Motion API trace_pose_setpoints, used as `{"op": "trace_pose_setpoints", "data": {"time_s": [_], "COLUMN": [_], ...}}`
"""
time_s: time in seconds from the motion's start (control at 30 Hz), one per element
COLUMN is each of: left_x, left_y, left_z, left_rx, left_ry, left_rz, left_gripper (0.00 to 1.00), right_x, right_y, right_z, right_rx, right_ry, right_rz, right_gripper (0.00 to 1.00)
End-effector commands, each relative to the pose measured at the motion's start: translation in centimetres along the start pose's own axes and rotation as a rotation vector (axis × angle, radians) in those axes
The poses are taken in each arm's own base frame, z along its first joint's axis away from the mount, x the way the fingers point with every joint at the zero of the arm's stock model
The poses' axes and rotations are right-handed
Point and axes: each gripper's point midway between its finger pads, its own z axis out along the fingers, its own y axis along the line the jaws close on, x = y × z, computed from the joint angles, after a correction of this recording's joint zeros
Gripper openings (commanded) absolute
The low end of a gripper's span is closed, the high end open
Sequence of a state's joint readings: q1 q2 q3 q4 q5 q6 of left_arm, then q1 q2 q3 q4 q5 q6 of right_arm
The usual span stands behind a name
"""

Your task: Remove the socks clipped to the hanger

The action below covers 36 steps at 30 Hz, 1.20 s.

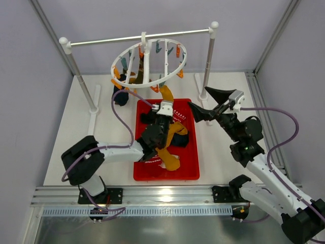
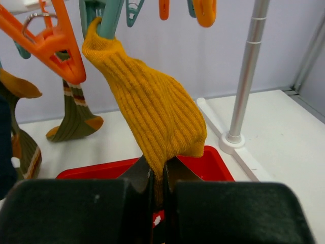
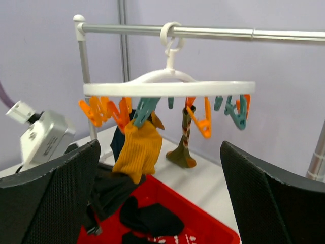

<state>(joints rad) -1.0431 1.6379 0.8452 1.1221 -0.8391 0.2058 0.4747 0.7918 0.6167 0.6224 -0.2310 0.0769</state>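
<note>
The white ring hanger [image 1: 149,59] hangs by its hook from the silver bar and also shows in the right wrist view [image 3: 167,88]. A mustard-yellow sock [image 2: 152,109] hangs from a teal clip [image 2: 101,18]. My left gripper [image 2: 160,175] is shut on its lower end, over the red tray; this sock shows from above [image 1: 166,94] and in the right wrist view [image 3: 138,150]. An olive striped sock [image 3: 184,145] and a navy sock [image 1: 121,95] hang clipped farther back. My right gripper [image 1: 209,104] is open and empty, right of the tray, facing the hanger.
The red tray [image 1: 190,170] holds a mustard sock [image 1: 172,137], black socks [image 3: 152,218] and a red patterned sock. The silver bar [image 1: 172,34] stands on two white-capped posts with base feet on the white table.
</note>
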Motion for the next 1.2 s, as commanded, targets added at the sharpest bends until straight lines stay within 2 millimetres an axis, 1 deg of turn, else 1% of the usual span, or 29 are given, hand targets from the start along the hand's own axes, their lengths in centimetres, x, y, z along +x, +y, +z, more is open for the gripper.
{"op": "trace_pose_setpoints", "data": {"time_s": [0.0,0.03,0.07,0.1,0.13,0.17,0.2,0.23,0.27,0.3,0.33,0.37,0.4,0.43,0.47,0.5,0.57,0.67,0.7,0.73,0.77,0.8,0.87,0.9,0.97,1.13,1.17], "left_x": [-1.1,-0.8,-0.9,-0.7,-0.4,-0.3,0.0,0.2,0.5,0.9,1.0,1.3,1.4,1.4,1.5,1.6,1.6,1.4,1.4,1.2,1.1,1.0,0.8,0.7,0.5,0.4,0.3], "left_y": [-0.8,-0.7,-0.7,-0.6,-0.5,-0.4,-0.3,-0.1,-0.1,0.7,0.3,0.5,0.9,0.8,0.9,1.0,0.8,0.9,0.9,1.0,1.0,1.1,1.1,1.1,1.0,0.6,0.4], "left_z": [-0.6,-0.8,-1.0,-1.0,-1.1,-1.2,-1.0,-0.9,-0.8,-0.4,-0.3,-0.3,0.0,0.1,0.1,0.1,0.0,-0.1,-0.1,-0.2,-0.2,-0.2,-0.2,-0.3,-0.3,-0.6,-0.7], "left_rx": [0.134,0.155,0.172,0.190,0.196,0.203,0.217,0.224,0.239,0.238,0.279,0.285,0.283,0.301,0.305,0.309,0.329,0.329,0.327,0.325,0.322,0.321,0.322,0.322,0.328,0.348,0.360], "left_ry": [0.010,0.019,0.028,0.028,0.035,0.040,0.046,0.054,0.065,0.080,0.085,0.093,0.090,0.088,0.087,0.087,0.087,0.083,0.084,0.082,0.080,0.078,0.074,0.075,0.072,0.069,0.067], "left_rz": [-0.062,-0.055,-0.047,-0.045,-0.037,-0.035,-0.028,-0.043,-0.048,-0.051,-0.061,-0.086,-0.089,-0.091,-0.089,-0.088,-0.087,-0.095,-0.101,-0.105,-0.108,-0.116,-0.125,-0.132,-0.142,-0.173,-0.184], "left_gripper": [0.00,0.00,0.00,0.00,0.00,0.00,0.00,0.00,0.00,0.00,0.00,0.00,0.00,0.00,0.00,0.00,0.00,0.00,0.00,0.00,0.00,0.00,0.00,0.00,0.00,0.00,0.00], "right_x": [1.1,-0.4,0.0,1.9,0.8,1.0,1.7,1.5,1.7,2.1,1.4,1.8,2.0,1.6,1.7,1.4,1.7,1.7,2.7,2.2,2.9,2.5,3.5,3.5,4.4,4.7,4.7], "right_y": [-0.4,-0.6,-0.9,-1.6,-1.7,-1.9,-2.4,-2.6,-2.5,-2.6,-2.9,-2.6,-2.6,-2.7,-2.7,-2.5,-2.4,-2.3,-2.3,-2.2,-2.2,-2.1,-2.1,-2.1,-2.0,-1.2,-0.7], "right_z": [2.7,3.9,4.7,5.4,6.6,7.1,7.4,8.5,8.9,9.1,9.6,10.0,10.0,10.3,10.5,10.6,10.8,11.0,10.9,11.0,10.9,11.2,10.7,10.9,10.7,11.0,11.1], "right_rx": [-0.022,-0.015,-0.004,0.025,0.029,0.044,0.081,0.096,0.097,0.107,0.129,0.126,0.129,0.134,0.132,0.127,0.121,0.110,0.105,0.100,0.095,0.090,0.085,0.082,0.071,0.048,0.036], "right_ry": [0.084,0.071,0.093,0.161,0.151,0.166,0.203,0.210,0.225,0.246,0.239,0.253,0.265,0.261,0.269,0.277,0.299,0.331,0.368,0.367,0.396,0.390,0.443,0.453,0.495,0.517,0.517], "right_rz": [-0.007,-0.015,-0.013,-0.007,-0.020,-0.022,-0.020,-0.017,-0.047,-0.052,-0.062,-0.067,-0.068,-0.074,-0.080,-0.081,-0.086,-0.095,-0.097,-0.100,-0.098,-0.100,-0.099,-0.101,-0.104,-0.096,-0.099], "right_gripper": [1.00,1.00,1.00,1.00,0.99,1.00,1.00,1.00,1.00,1.00,1.00,1.00,1.00,1.00,0.99,0.99,0.98,0.98,0.98,0.97,0.96,0.95,0.95,0.95,0.95,0.94,0.94]}}
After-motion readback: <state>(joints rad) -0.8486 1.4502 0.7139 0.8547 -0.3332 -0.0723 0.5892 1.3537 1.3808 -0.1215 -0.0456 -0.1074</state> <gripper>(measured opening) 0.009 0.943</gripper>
